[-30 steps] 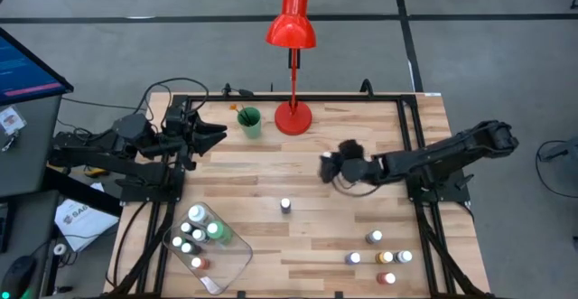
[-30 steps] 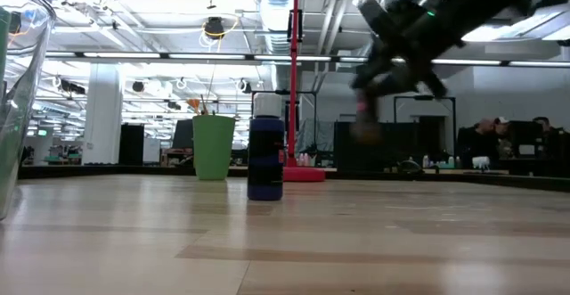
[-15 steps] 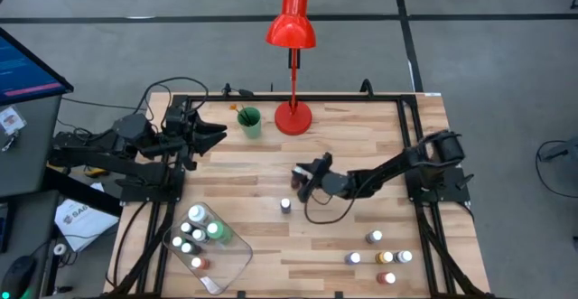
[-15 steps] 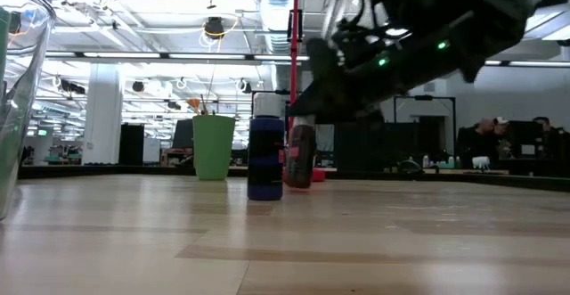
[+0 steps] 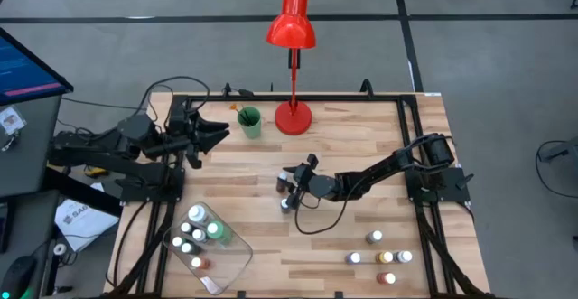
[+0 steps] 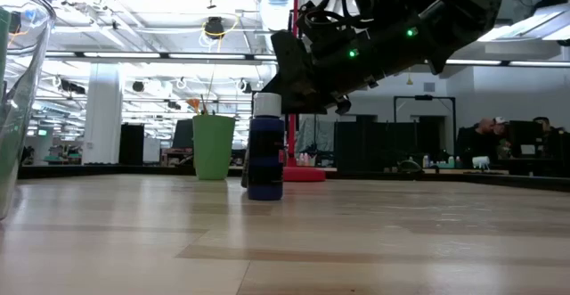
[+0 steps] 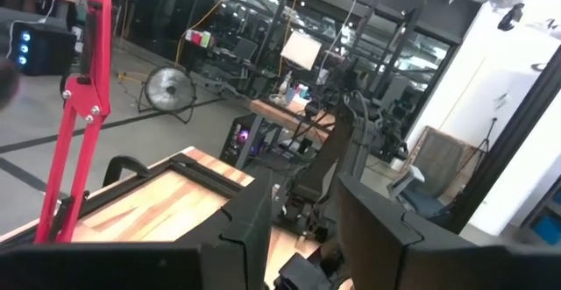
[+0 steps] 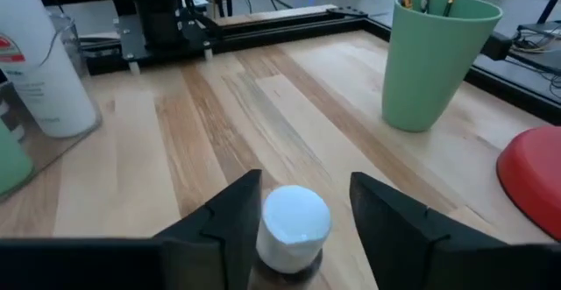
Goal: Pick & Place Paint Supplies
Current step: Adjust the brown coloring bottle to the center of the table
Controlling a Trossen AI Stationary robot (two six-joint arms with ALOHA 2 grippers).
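Paint bottle [image 8: 294, 229] stands between the open fingers of the right claw [image 5: 287, 193], its arm stretched low across the table [image 5: 361, 145].

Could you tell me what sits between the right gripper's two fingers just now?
A small paint bottle with a white cap stands between the open fingers of the right gripper, with a gap showing on either side; the right wrist view shows it.

My right hand [image 5: 287, 191] sits mid-table [image 5: 361, 136], its fingers either side of one of two bottles standing close together. The cup [image 5: 249, 122] and lamp [image 5: 293, 114] stand behind it. The tray [image 5: 226, 261] of bottles lies front-left, five bottles [image 5: 379, 256] front-right. My left hand [image 5: 217, 133] waits left of the cup.
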